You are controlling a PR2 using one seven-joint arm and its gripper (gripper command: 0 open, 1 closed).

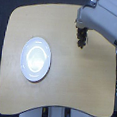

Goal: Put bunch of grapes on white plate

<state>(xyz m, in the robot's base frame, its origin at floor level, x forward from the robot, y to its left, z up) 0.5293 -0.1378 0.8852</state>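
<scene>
Exterior view, one frame, as I read it from my station.

Item 1: table. Light wood top with rounded corners, filling most of the frame.

Item 2: plate. White, glossy, round, lying flat on the table toward the exterior view's left, at about mid-height. I see nothing on it.

Item 3: arm. Grey-white casing, entering from the upper corner at the exterior view's right and reaching down over the table.

Item 4: claw. Dark, at the lower end of the arm, pointing downward. Its fingers are too blurred for me to separate from what hangs beneath, so I cannot tell whether they are apart or together.

Item 5: grapes. Small dark cluster directly under the claw and touching it, over the table's upper part toward the exterior view's right. Well apart from the plate. I cannot tell whether the cluster rests on the wood or hangs just above it.
</scene>
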